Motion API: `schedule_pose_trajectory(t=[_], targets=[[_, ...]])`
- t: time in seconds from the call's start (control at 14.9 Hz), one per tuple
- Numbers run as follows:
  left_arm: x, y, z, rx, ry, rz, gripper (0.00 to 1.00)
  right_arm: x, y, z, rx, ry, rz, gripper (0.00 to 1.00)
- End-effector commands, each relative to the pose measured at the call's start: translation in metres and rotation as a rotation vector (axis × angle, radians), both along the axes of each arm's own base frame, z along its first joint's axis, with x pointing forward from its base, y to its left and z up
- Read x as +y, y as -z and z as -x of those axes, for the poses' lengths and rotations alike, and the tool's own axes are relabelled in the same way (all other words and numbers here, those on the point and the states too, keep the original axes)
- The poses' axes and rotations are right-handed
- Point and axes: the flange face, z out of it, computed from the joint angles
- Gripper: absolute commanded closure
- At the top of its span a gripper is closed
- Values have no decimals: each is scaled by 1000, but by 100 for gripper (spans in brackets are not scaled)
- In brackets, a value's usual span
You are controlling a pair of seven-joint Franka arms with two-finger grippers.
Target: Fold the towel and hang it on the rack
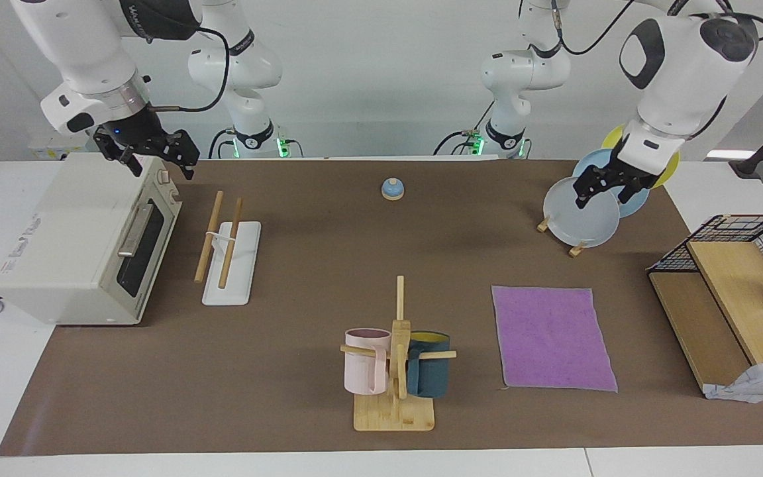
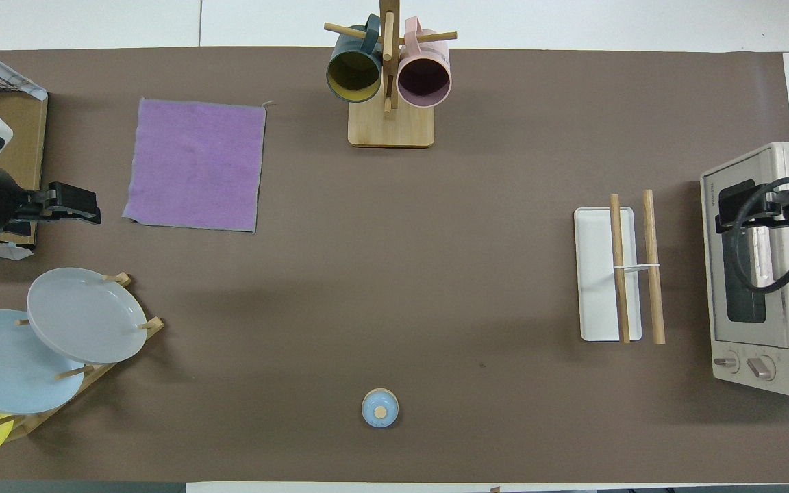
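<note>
The towel (image 1: 554,338) lies flat and unfolded on the brown mat, purple face up, toward the left arm's end of the table; it also shows in the overhead view (image 2: 194,164). The rack (image 1: 229,258), a white base with two wooden rods, stands beside the toaster oven toward the right arm's end, and shows in the overhead view (image 2: 617,274). My left gripper (image 1: 603,197) (image 2: 96,211) hangs open and empty in the air by the plate stand, apart from the towel. My right gripper (image 1: 161,171) is open and empty over the toaster oven (image 2: 727,205).
A toaster oven (image 1: 83,245) stands at the right arm's end. A wooden mug stand (image 1: 395,397) with two mugs stands beside the towel. A plate stand (image 1: 583,212) holds three plates. A small blue bell (image 1: 392,189) and a wooden shelf with wire basket (image 1: 726,298) are also there.
</note>
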Motion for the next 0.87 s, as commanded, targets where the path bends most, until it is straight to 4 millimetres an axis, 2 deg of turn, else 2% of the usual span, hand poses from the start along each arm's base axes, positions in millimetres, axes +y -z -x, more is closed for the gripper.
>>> schedule_pose_trajectory(t=[0.0,0.13,0.27,0.47,0.54,0.67,0.81], targets=[[41,75,-32,11,7,33,0,1,0,6,-16,-16,-14,0],[64,122,-49,-14,-21,45,0,1,0,6,-16,-15,-14,0],[69,155,-62,-57,-32,41,0,-2,1,7,-4,-14,-14,0],[72,196,-76,-84,-41,40,0,7,1,8,2,-37,-15,0],[70,205,-77,-75,-41,43,1,10,1,10,14,-45,-15,0],[68,208,-76,-65,-82,92,7,32,3,14,14,-90,-12,0],[62,212,-75,-59,-100,119,12,44,13,11,-27,-144,-16,0]])
